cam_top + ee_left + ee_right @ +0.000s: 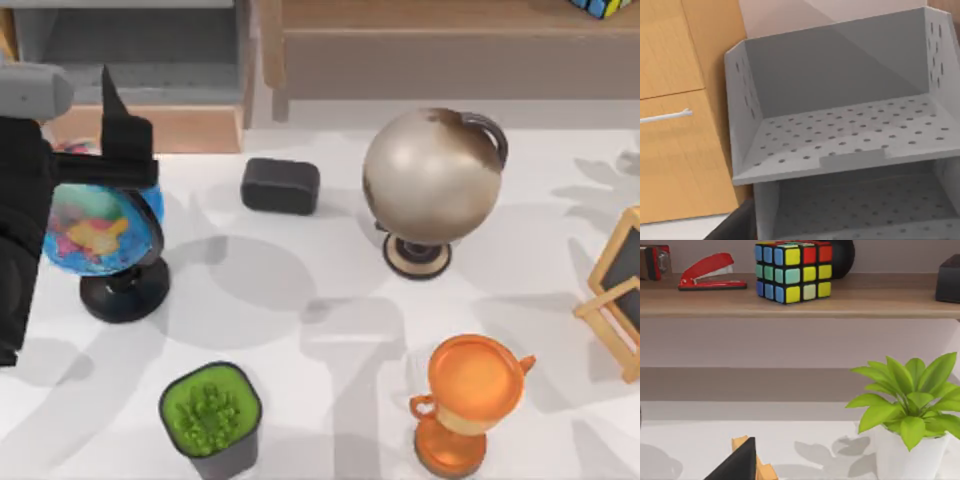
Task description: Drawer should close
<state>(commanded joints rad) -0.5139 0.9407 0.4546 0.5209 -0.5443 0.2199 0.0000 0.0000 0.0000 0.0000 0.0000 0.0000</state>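
On the worktop you have two globes, one blue (100, 225) at left and one beige (432, 177) at centre, plus one orange trophy (470, 400), one dark block (280, 186) and one small chalkboard (620, 290). You have two potted plants: one in a dark pot (212, 415), one in a white pot (910, 440). On the shelf (800, 302) you can count one puzzle cube (792, 270) and one red stapler (710, 272).

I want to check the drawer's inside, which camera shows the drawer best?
The top view: the left wrist view looks at a grey perforated two-tier tray, not into the open drawer. The top view catches its grey inside and light-wood front panel, partly behind the left arm.
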